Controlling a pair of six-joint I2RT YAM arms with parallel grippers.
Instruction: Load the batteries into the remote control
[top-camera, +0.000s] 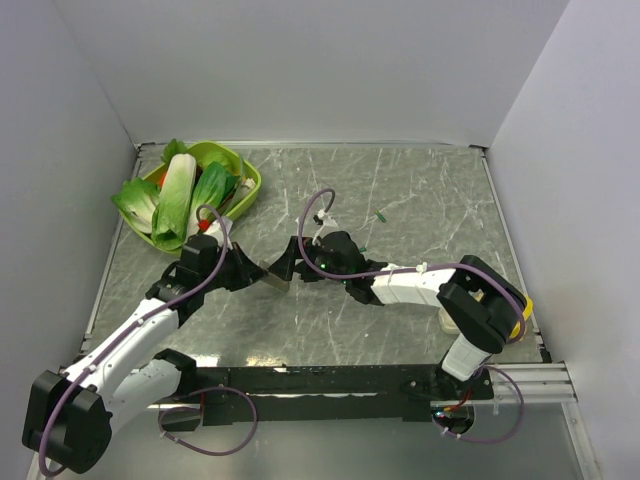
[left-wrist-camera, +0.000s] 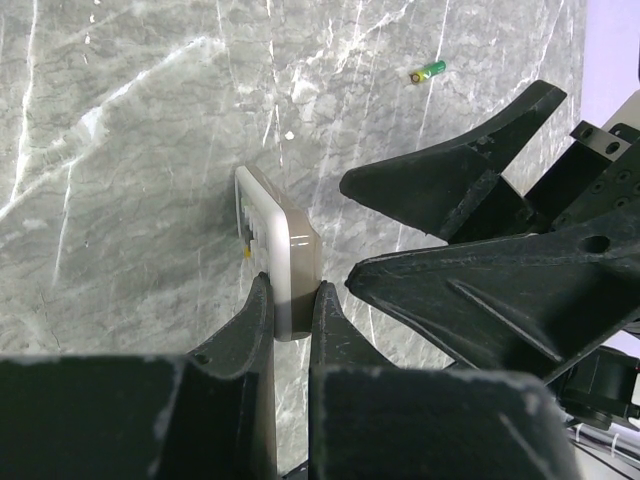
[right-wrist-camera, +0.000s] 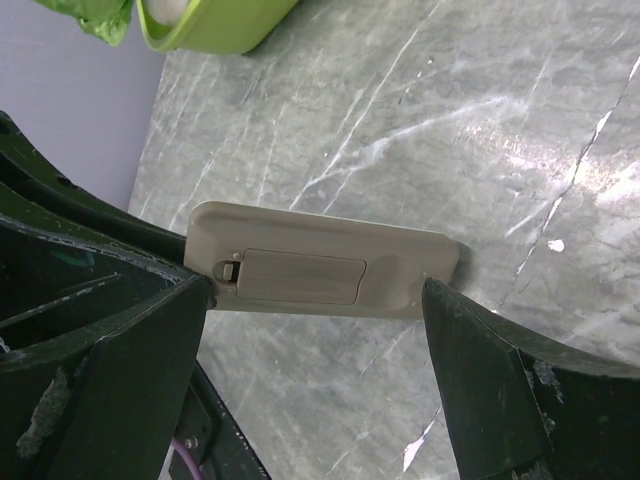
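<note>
While looking down from above, find the left gripper (top-camera: 258, 270) just left of the frame's middle, pinched fully closed on one end of the remote (top-camera: 277, 279); switch to the left wrist view and see both fingers (left-wrist-camera: 250, 325) pressed flat against its sides at bottom centre, gripping it edge-on to the camera, white buttoned face turned to frame left, grey-brown back to frame right; cannot tell about contact between its far end and the table (left-wrist-camera: 120, 150). Just right of the remote in the top view, meet the right gripper (top-camera: 298, 258), spread wide and holding nothing; in the right wrist view, note one finger (right-wrist-camera: 130, 380) at lower left and its twin at lower right, flanking the remote's two ends across the middle of the frame; cannot judge contact at either tip. On that grey-brown back, spot the battery cover (right-wrist-camera: 300, 277), shut, with a latch at its left end. Farther up the table, right of centre, pick out one battery (top-camera: 366, 247), tiny and loose; beyond it, higher in the frame, find the second battery (top-camera: 381, 216), likewise loose, well apart from the remote. Farthest off, at upper left, see a green bowl (top-camera: 254, 183) heaped with leafy greens (top-camera: 180, 195).
</note>
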